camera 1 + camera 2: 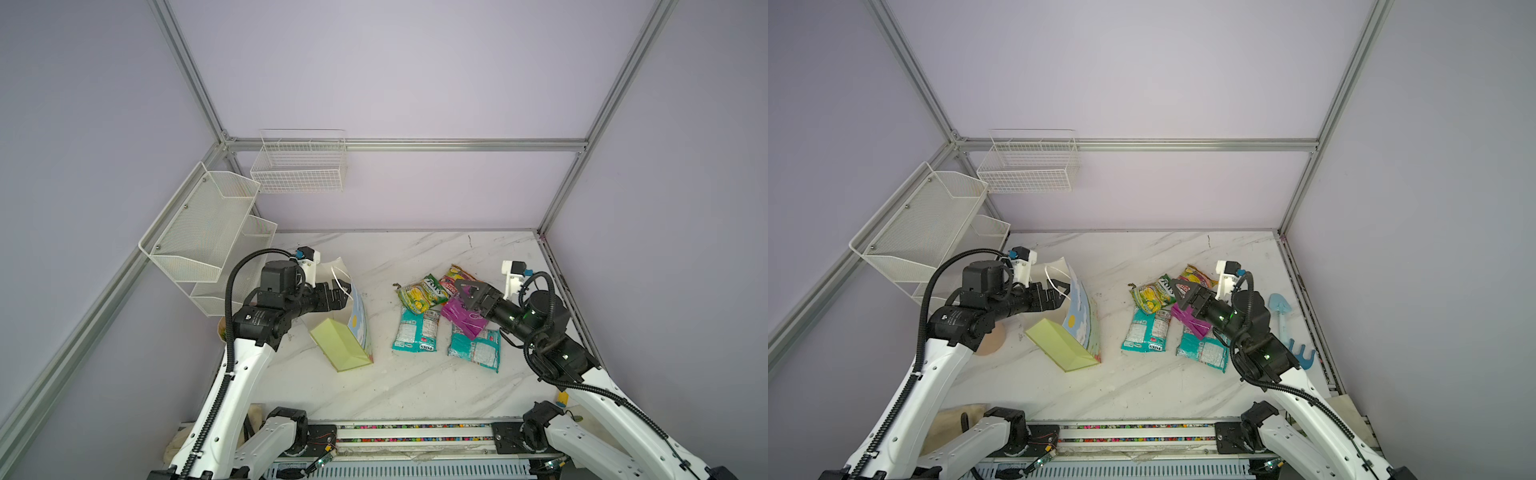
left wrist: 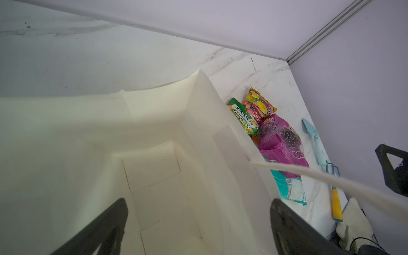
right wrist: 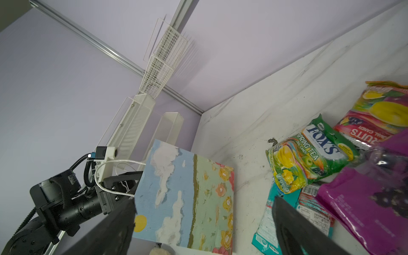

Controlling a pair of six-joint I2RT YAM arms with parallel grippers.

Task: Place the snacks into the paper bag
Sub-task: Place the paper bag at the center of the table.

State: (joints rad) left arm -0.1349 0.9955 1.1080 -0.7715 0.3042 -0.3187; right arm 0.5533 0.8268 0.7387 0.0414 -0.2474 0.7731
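Observation:
The paper bag (image 1: 357, 320) (image 1: 1079, 316) stands on the marble table, pale green side panel to the front and its mouth toward my left gripper (image 1: 343, 293) (image 1: 1059, 293). That gripper is open at the mouth. The left wrist view looks into the empty white inside (image 2: 154, 167) between spread fingers, and a cord handle (image 2: 331, 181) crosses beside them. The snacks lie in a pile to the right: green-yellow (image 1: 419, 295), orange-pink (image 1: 459, 274), magenta (image 1: 463, 320) and two teal packets (image 1: 417, 330) (image 1: 476, 347). My right gripper (image 1: 461, 295) (image 3: 204, 203) hovers open high above the magenta packet (image 3: 364, 198), holding nothing.
White wire baskets (image 1: 299, 166) and a mesh shelf (image 1: 208, 232) hang on the back and left walls. A blue toy shovel (image 1: 1279, 311) and rake (image 1: 1302, 355) lie by the right wall behind my right arm. A tan disc (image 1: 990, 338) sits under the left arm.

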